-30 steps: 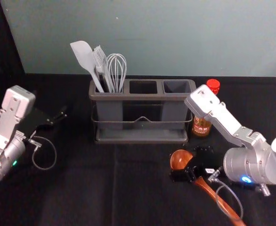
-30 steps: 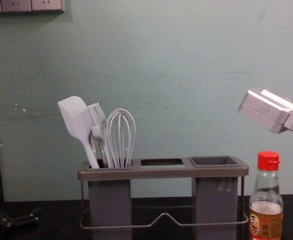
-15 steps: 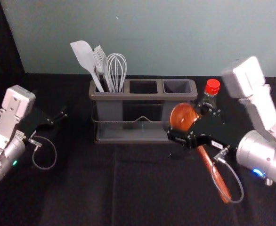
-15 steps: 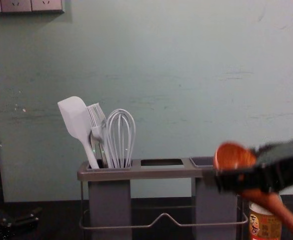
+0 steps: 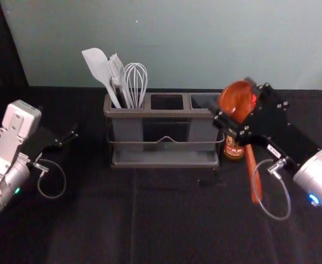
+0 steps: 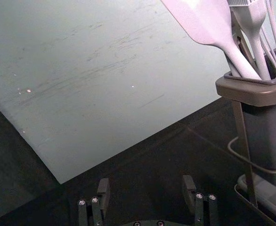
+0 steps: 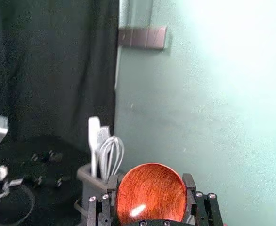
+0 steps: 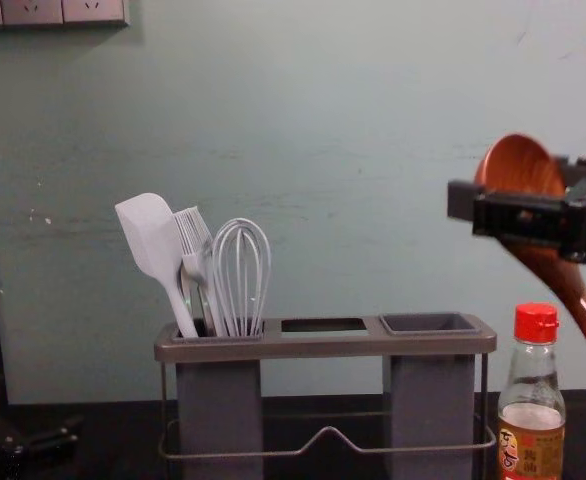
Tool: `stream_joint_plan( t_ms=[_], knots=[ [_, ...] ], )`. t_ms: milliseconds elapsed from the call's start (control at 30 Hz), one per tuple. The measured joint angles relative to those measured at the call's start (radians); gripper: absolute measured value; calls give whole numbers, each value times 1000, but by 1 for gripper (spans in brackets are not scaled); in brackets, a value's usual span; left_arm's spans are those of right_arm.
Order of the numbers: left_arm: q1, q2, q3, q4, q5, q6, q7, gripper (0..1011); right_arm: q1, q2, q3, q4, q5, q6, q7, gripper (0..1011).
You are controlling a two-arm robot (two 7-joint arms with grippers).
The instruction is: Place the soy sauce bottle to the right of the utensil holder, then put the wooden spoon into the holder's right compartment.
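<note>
One bottle labelled "酱油"; right hand grips spoon higher.

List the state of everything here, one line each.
Spoon: raised, bowl up, handle slanting down.
Right gripper: closed on the spoon's bowl.
Left gripper: open, empty.
Bottle: upright, capped.
Holder: upright.
Right compartment: nothing sticking out.
Spatula, whisk: in left compartment.

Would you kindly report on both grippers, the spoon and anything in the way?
Right gripper raised, gripping spoon, not yet in holder. Left gripper open, left of holder. Bottle upright, right of holder, may crowd the spoon.
</note>
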Motion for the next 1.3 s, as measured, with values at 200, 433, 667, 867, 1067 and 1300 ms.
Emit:
stream_joint_plan(
  t_ms=[200, 433, 667, 867, 1067, 1300],
  knots=[
    [0, 0, 0, 0, 0, 0, 0, 1005, 20, -28, 2, 68, 4, -186, -27, 840],
    [0, 0, 0, 0, 0, 0, 0, 1005, 92, -61, -11, 150, 5, -342, -30, 840],
    [0, 0, 0, 0, 0, 0, 0, 1005, 177, -104, -30, 238, 10, -398, -31, 840],
    [0, 0, 0, 0, 0, 0, 0, 1005, 256, -131, -46, 319, -2, -428, -31, 840],
    [0, 0, 0, 0, 0, 0, 0, 1005, 319, -148, -53, 383, -5, -433, -27, 840],
    [0, 0, 0, 0, 0, 0, 0, 1005, 388, -166, -64, 455, 19, -435, -7, 840]
  ],
)
